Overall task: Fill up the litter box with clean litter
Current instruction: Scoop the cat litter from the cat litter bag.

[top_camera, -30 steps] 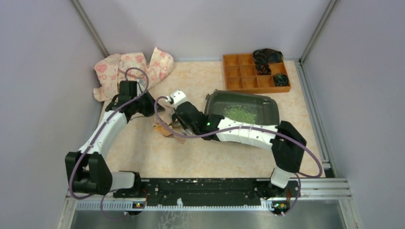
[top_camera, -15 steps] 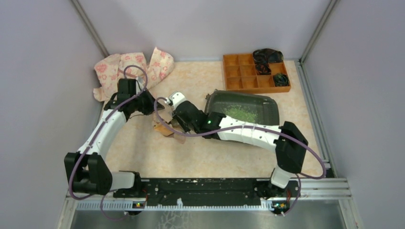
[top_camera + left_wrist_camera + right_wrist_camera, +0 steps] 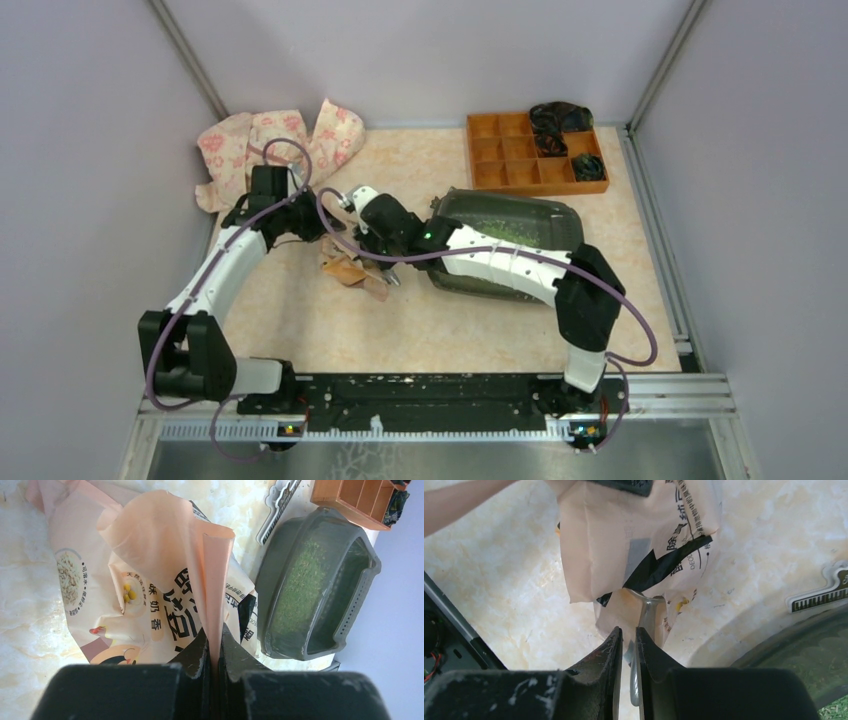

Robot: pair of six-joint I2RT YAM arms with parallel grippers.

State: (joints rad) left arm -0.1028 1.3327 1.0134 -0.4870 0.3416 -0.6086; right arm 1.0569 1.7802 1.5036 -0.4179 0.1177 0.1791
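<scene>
- over the last second my right arm has shifted a little left and up the table; in the top view its forearm now lies across the near side of the litter box, hiding most of the green patch that showed a second ago.
- the right gripper now sits at the mouth of the paper bag, with the scoop reaching under the bag's flap.
- right claw: fingers nearly pressed together with the scoop's handle in the gap. i read that as easing open around the handle, though the wrist view is too tight to say how far.
- left gripper: pressed together on a raised fold of the bag, holding the mouth up. it has not moved in that second.
- the clean litter lies as a thin green layer along the middle of the box floor, dark plastic bare around it.
- the box sits right of the bag, near but not touching it, with the organiser tray well behind.
- my judgement: this is a return for another load, and the box is far from full, so several more scoops are needed.
</scene>
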